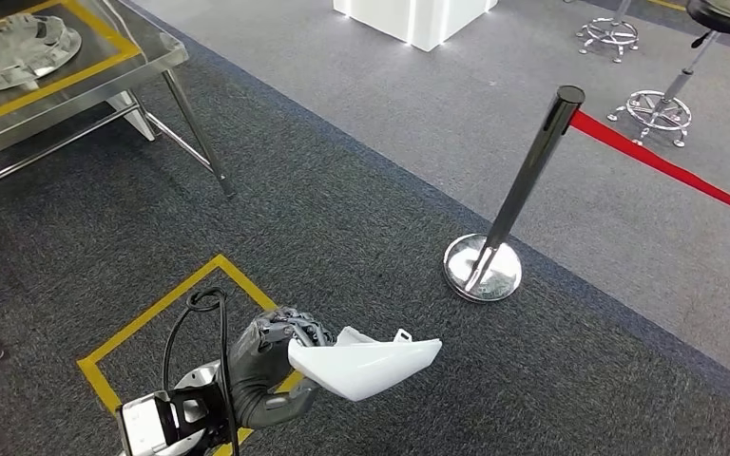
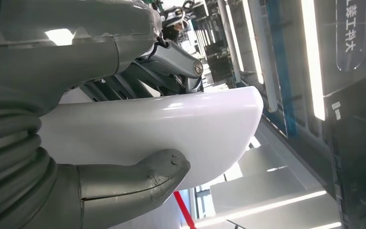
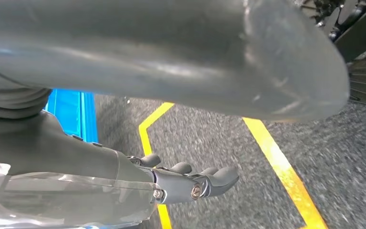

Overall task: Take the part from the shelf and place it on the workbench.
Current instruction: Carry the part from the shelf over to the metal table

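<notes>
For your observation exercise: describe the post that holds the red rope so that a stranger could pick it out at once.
Start on the dark grey carpet right of the steel workbench. Where it meets the paler floor stands a slim black stanchion post, leaning in the picture. Its round mirror-chrome base and the red rope at its top set it apart from the distant stools.

The desk (image 1: 105,71) stands far left; the post (image 1: 523,185) stands right; the left hand (image 1: 271,366) holds the part (image 1: 371,366) near.
</notes>
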`<move>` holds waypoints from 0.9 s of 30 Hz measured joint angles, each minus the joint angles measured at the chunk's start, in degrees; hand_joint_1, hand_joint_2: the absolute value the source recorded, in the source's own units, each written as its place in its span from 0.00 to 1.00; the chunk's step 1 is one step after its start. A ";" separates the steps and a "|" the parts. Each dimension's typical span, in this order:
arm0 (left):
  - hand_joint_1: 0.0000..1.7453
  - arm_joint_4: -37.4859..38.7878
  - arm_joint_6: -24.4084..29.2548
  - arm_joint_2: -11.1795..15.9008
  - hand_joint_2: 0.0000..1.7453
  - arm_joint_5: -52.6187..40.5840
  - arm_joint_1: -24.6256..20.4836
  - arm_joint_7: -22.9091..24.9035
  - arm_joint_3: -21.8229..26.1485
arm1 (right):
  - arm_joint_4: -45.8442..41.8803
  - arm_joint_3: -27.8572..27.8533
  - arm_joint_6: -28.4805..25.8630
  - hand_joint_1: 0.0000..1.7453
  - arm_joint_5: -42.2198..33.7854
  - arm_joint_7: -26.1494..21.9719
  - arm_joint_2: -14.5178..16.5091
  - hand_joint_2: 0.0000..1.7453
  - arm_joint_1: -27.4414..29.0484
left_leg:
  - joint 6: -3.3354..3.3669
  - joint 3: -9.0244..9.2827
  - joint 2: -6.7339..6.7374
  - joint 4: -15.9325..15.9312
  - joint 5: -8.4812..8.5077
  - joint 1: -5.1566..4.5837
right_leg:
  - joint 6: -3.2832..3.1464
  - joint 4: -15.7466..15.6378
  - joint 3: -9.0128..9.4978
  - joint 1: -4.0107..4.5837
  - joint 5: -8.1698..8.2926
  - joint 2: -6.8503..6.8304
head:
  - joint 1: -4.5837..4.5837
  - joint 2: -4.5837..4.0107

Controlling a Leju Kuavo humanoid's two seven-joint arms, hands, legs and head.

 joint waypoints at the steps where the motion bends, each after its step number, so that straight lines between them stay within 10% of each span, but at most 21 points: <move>1: 1.00 -0.07 -0.06 -0.01 1.00 0.03 -0.04 0.02 -0.12 | -0.02 0.00 -0.16 0.00 -0.07 0.04 -0.16 0.00 0.00 | 0.34 1.96 1.23 -3.89 1.38 -0.30 | 0.24 0.04 0.28 0.13 -0.23 -0.58 | 0.01 0.00; 3: 1.00 -0.26 0.08 -0.01 1.00 -0.23 -0.11 0.10 -0.34 | -0.04 0.00 -0.25 0.00 -0.14 -0.15 -0.49 0.00 -0.04 | 1.12 4.15 2.78 -8.35 2.40 -0.88 | 0.81 0.02 0.69 0.34 -0.59 -1.70 | 0.05 0.00; 6: 1.00 -0.46 1.05 0.02 1.00 -1.12 0.05 0.63 -0.58 | -0.05 0.00 -0.10 0.00 -0.16 -0.86 -0.69 0.00 -0.46 | 2.09 4.36 1.07 -9.14 2.52 -1.00 | 1.78 -0.13 1.29 0.30 -0.97 -2.74 | 0.09 0.00; 10: 1.00 -0.58 1.17 0.03 1.00 -0.74 0.13 1.16 -1.05 | -0.03 0.00 0.24 0.00 -0.16 -1.49 -0.67 0.00 -0.48 | 3.21 4.89 -1.31 -10.11 3.15 -0.58 | 2.45 9.15 -3.07 -0.10 -6.27 3.10 | 0.52 0.00; 12: 1.00 -0.56 1.09 0.04 1.00 -0.73 0.31 1.22 -1.39 | -0.03 0.00 0.30 0.00 -0.15 -1.54 -0.67 0.00 -0.29 | 3.29 4.89 -2.77 -10.02 3.12 -0.65 | 2.61 15.42 -6.74 -0.11 -8.05 3.89 | 0.63 0.00; 14: 1.00 -0.54 1.03 0.04 1.00 -0.73 0.43 1.26 -1.66 | -0.03 0.00 0.38 0.00 -0.14 -1.60 -0.67 0.00 -0.16 | 3.18 4.98 -4.40 -9.77 3.01 -0.63 | 2.63 13.91 -6.89 -0.19 -5.24 4.09 | 0.64 0.00; 17: 1.00 -0.54 0.93 0.04 1.00 -0.73 0.43 1.28 -1.85 | -0.03 0.00 0.43 0.00 -0.23 -1.76 -0.68 0.00 -0.11 | 2.58 4.88 -6.48 -9.08 2.56 -0.69 | 2.42 3.17 -2.78 -0.51 0.63 6.85 | 0.66 0.00; 21: 1.00 -0.56 0.51 0.11 1.00 -0.69 0.45 1.33 -1.96 | -0.03 -0.03 0.65 0.00 -0.92 -2.10 -0.66 0.00 -0.39 | 1.43 4.30 -8.18 -8.86 2.44 -0.57 | 1.35 0.44 -1.62 -0.39 1.13 6.54 | 0.67 0.00; 27: 1.00 -0.57 0.49 0.28 1.00 -0.67 0.32 1.37 -2.21 | -0.03 -0.04 0.92 0.00 -0.93 -2.26 -0.59 0.00 -0.21 | -0.31 -2.87 -1.62 5.93 -4.98 -0.07 | -0.25 -0.14 -0.94 -0.29 0.83 2.31 | 0.00 0.00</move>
